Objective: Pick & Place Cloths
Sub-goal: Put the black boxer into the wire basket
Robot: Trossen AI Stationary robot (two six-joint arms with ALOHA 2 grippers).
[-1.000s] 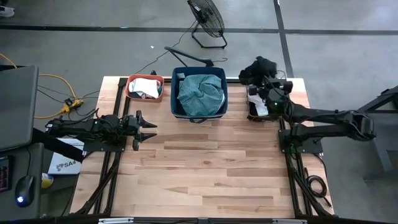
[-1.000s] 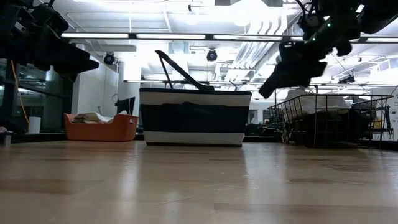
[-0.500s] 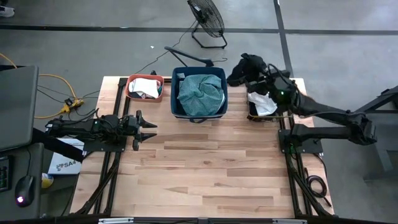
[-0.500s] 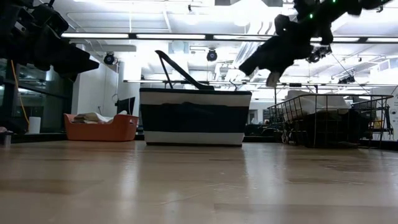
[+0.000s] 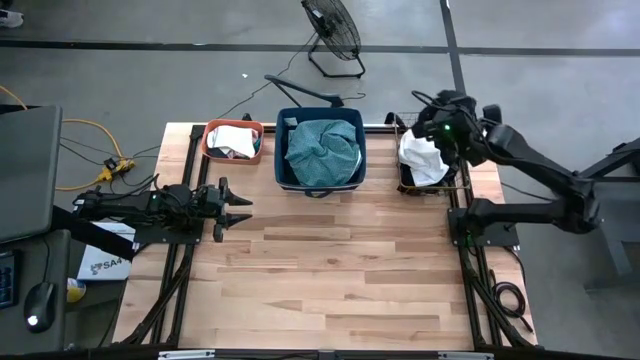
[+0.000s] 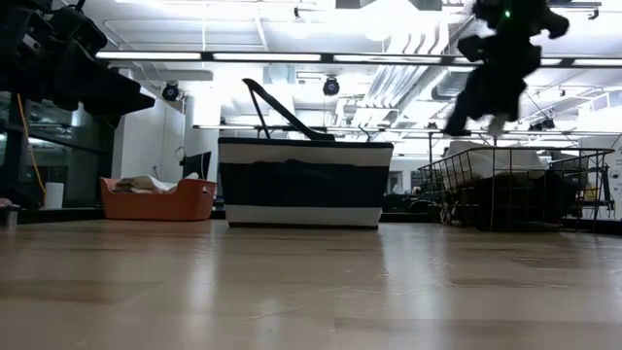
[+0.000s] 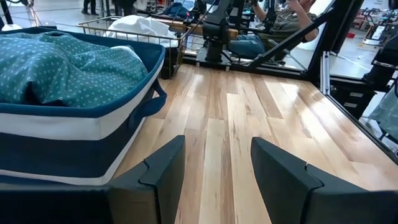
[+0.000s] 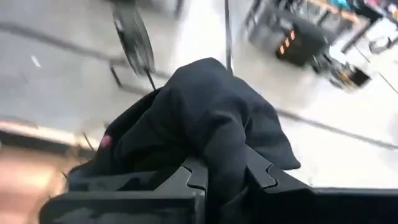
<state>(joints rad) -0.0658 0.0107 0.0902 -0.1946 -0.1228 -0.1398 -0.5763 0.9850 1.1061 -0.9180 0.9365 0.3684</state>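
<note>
A: Where is the right gripper [image 5: 447, 128]?

B: High over the tabletop's far right corner, above the wire basket [image 5: 405, 180]. Its fingers [image 8: 193, 177] are clamped on a black cloth [image 8: 205, 118], which bunches up ahead of them.

A: Which way does that cloth run?

B: In the low view it hangs down from the gripper, long axis roughly vertical, though it is only a dark shape [image 6: 486, 83] against the lights, so probably, not certainly.

A: The other cloths?

B: A white one [image 5: 422, 160] lies in the wire basket; a teal one [image 5: 322, 150] fills the navy tub [image 5: 283, 175] at the far edge.

A: The left gripper [image 5: 240, 208]?

B: Near the left edge, parted about halfway, holding nothing
</note>
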